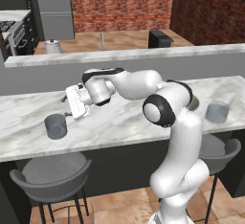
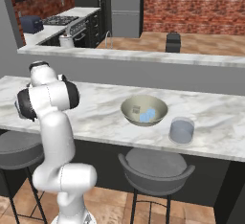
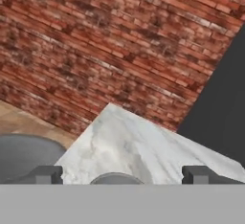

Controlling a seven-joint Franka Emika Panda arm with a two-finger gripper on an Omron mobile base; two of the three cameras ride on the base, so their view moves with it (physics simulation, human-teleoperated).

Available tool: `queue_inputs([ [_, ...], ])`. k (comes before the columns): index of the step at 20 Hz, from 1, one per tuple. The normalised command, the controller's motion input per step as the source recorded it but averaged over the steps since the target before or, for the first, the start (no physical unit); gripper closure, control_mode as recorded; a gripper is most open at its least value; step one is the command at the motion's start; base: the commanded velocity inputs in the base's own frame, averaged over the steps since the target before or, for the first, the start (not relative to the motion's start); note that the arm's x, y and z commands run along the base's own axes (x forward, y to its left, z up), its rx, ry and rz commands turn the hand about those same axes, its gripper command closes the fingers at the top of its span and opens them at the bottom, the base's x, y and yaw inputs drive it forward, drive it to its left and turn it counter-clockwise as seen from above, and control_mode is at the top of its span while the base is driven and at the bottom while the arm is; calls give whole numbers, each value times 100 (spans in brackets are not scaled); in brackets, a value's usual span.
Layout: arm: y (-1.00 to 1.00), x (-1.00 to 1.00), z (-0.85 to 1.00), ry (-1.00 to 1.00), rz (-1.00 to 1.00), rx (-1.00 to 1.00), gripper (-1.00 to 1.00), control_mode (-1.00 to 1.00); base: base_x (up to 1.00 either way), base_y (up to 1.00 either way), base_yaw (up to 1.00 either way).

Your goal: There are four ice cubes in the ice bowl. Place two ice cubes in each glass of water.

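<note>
Marble counter (image 1: pixel 119 122) under the gripper (image 1: pixel 71 104) — fingers spread wide, holding nothing — poised just above the left glass (image 1: pixel 56 125). Farther right, the bowl (image 2: pixel 144 110) holds pale-blue cubes (image 2: pixel 147 116); second glass (image 2: pixel 182 130) beside it. Next likely move: swing back for another cube.

The table (image 2: pixel 105 108) is white marble with grey veins. The ice bowl (image 2: pixel 129 115) is grey-beige, holding pale-blue ice cubes (image 2: pixel 147 116). Both glasses (image 1: pixel 56 126) are translucent grey-blue.
</note>
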Motion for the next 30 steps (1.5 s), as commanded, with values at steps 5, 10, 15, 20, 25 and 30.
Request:
queue_inputs([
  [5, -100, -15, 5, 4, -18, -19, -100, -100, 0, 0, 0],
  [10, -100, 0, 23, 3, -21, -33, -100, -100, 0, 0, 0],
  [15, -100, 0, 59, 0, -16, -34, -100, -100, 0, 0, 0],
  [20, -100, 0, 35, 0, -11, -33, -100, -100, 0, 0, 0],
  [25, -100, -2, 4, 0, 0, -29, -100, -100, 0, 0, 0],
  [30, -100, 0, 0, 0, 4, -22, -100, -100, 0, 0, 0],
])
